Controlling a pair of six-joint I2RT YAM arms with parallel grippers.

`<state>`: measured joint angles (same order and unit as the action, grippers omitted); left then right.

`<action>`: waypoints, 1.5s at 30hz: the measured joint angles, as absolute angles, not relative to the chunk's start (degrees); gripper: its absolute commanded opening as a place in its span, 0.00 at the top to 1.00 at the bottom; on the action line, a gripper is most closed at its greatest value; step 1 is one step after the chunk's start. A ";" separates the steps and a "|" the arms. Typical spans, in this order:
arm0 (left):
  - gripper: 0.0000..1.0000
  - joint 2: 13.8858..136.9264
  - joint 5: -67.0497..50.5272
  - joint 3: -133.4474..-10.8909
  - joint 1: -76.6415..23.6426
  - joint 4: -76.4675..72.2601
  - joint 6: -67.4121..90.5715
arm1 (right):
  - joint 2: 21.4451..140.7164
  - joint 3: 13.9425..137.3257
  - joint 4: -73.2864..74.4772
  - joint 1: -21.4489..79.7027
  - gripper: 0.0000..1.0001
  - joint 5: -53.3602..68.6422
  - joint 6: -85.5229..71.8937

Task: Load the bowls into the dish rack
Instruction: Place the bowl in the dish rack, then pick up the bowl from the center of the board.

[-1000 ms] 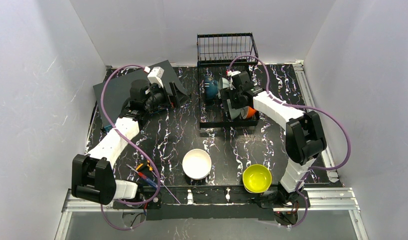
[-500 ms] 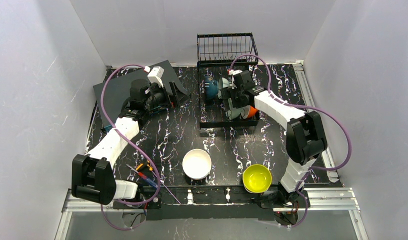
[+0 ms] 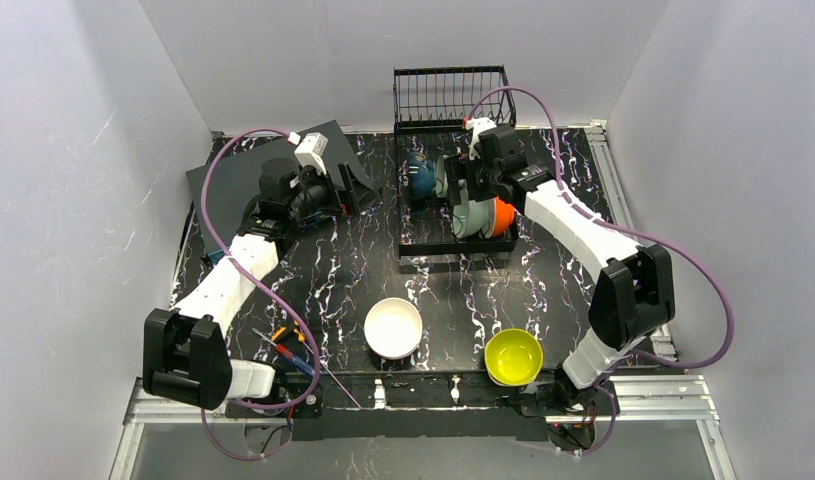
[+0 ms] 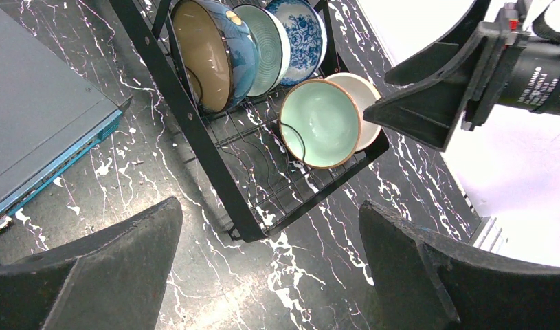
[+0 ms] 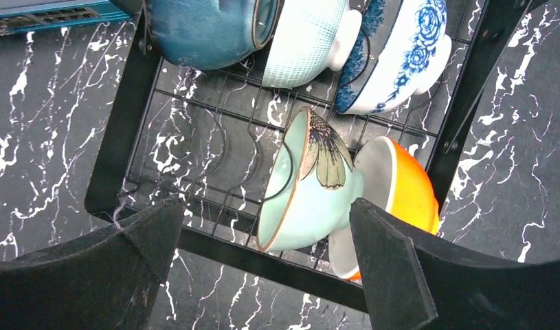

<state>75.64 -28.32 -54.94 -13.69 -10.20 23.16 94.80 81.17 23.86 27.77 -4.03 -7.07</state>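
The right arm has swung its elbow outward and lifted its right hand (image 5: 263, 213) off the mint-green glazed bowl with a flower print (image 5: 311, 199). That bowl now stands on edge in the front row of the black wire dish rack (image 5: 119, 137). Its foot is turned toward the orange bowl with a white inside (image 5: 400, 192) just beside it. The right hand hangs above these two with its fingers spread wide, grasping nothing.

Behind them, three more stand on edge in a row: a dark blue glazed bowl (image 5: 201, 27), a pale ribbed bowl (image 5: 304, 34) and a blue-and-white patterned bowl (image 5: 400, 55).

A white round bowl (image 3: 393, 327) and a bright yellow bowl (image 3: 513, 356) sit upright on the black marbled counter (image 3: 333, 270) near its front edge, well apart from the rack.

The left hand (image 4: 270, 210) hovers beside the rack's left side, near a dark grey flat box (image 3: 233, 175), its fingers apart and empty.
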 measured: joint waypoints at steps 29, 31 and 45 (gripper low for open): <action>0.06 55.40 -23.94 -49.21 -14.61 21.12 35.05 | 69.12 53.63 16.93 27.77 0.01 24.97 -22.06; 0.08 51.16 -23.64 -46.44 -15.42 23.66 36.45 | 68.62 53.39 15.73 27.77 0.01 27.27 -23.53; 0.29 52.69 -11.44 -41.69 -35.66 32.49 39.66 | 72.60 47.37 7.97 27.77 0.01 34.76 -30.06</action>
